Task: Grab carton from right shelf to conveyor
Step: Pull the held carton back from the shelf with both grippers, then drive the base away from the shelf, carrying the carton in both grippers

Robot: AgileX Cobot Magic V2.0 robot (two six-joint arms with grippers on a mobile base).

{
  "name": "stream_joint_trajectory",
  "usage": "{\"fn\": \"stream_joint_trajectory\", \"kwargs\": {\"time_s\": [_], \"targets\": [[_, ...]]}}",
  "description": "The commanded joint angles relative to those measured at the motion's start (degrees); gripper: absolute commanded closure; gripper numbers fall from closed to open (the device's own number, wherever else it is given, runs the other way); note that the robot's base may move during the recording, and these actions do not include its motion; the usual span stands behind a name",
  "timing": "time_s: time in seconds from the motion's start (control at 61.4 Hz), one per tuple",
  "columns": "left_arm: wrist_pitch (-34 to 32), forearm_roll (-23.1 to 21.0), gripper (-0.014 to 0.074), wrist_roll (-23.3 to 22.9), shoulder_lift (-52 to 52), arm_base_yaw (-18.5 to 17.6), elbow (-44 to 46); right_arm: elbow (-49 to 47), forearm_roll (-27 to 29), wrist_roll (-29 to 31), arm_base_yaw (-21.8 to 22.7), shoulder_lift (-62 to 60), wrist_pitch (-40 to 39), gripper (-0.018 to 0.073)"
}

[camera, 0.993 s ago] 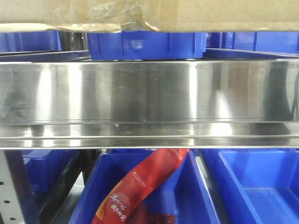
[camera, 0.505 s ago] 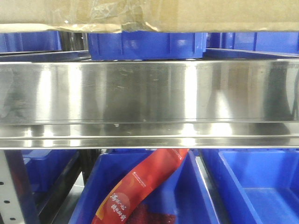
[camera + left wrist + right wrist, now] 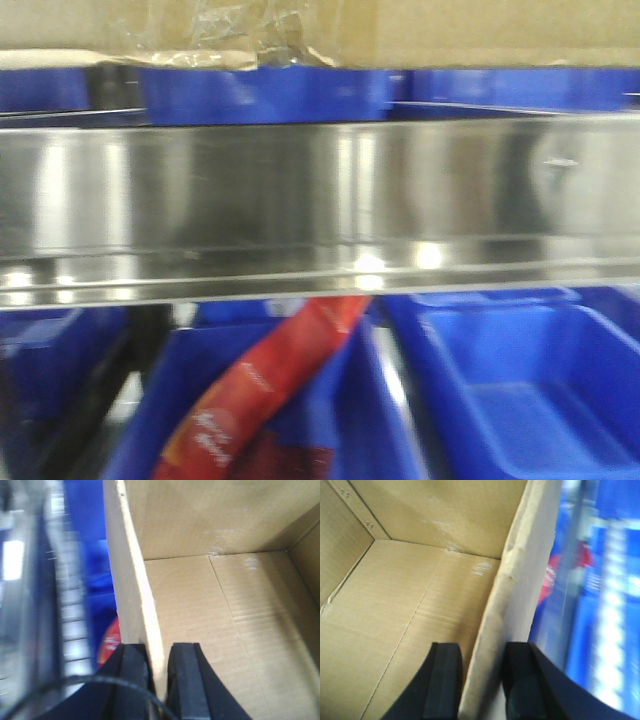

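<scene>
We see the left gripper (image 3: 157,655) and right gripper (image 3: 482,655), each at 6 o'clock, clamping apparently opposite walls of the carton (image 3: 225,610).

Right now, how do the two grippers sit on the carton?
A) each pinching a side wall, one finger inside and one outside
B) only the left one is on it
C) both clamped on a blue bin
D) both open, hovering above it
A: in the wrist views the left gripper and the right gripper each have a side wall of the carton pinched between their fingers, one finger inside and one outside.
</scene>
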State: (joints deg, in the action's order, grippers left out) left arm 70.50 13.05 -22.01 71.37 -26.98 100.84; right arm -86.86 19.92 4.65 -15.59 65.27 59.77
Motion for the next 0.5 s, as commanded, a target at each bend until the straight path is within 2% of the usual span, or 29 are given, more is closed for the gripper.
{"fn": "stream_joint_trajectory", "kwargs": {"time_s": [0.0,0.488], "targets": [[-1.17,1.16,0.0613,0.74,-0.24,-0.08,0.56,-0.41,0.43,1.4,0.08,-0.85,-2.38,0.0619],[-1.31,1.31,0.0613,0.74,-0.26,-0.08,0.56,-0.41,0.43,1.4,0.08,-0.84,-2.48,0.0619]]}}
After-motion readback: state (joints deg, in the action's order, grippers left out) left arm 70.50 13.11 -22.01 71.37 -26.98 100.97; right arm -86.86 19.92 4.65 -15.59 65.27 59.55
